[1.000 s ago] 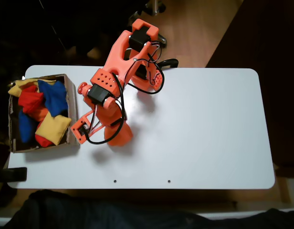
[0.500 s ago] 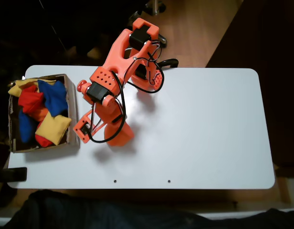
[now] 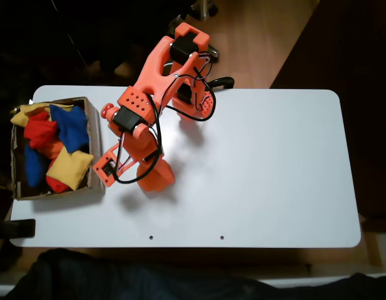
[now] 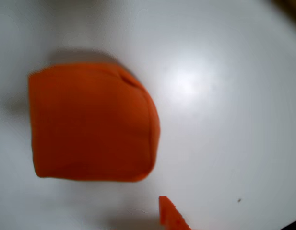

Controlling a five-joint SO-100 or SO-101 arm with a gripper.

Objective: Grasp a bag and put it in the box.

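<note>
Box: the shallow brown cardboard box point(image 3: 92, 144) sat left of the gripper in the fixed view, already holding red, blue and yellow bags.
Gripper: the orange two-finger gripper point(image 3: 127, 169) hovered above the table; its fingers were wide apart.
Bag: the soft orange cloth bag point(image 4: 90, 122) lay on the white table point(image 4: 224, 96) just beneath the gripper, ungrasped.
Progress: grasp, carry and drop all remained.

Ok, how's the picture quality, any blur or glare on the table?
Wrist view: soft and blurred, the orange bag has fuzzy edges, and a bright glare patch sits on the table right of it. Fixed view: sharper, table evenly lit, surroundings dark, arm and bag cast soft shadows.
</note>
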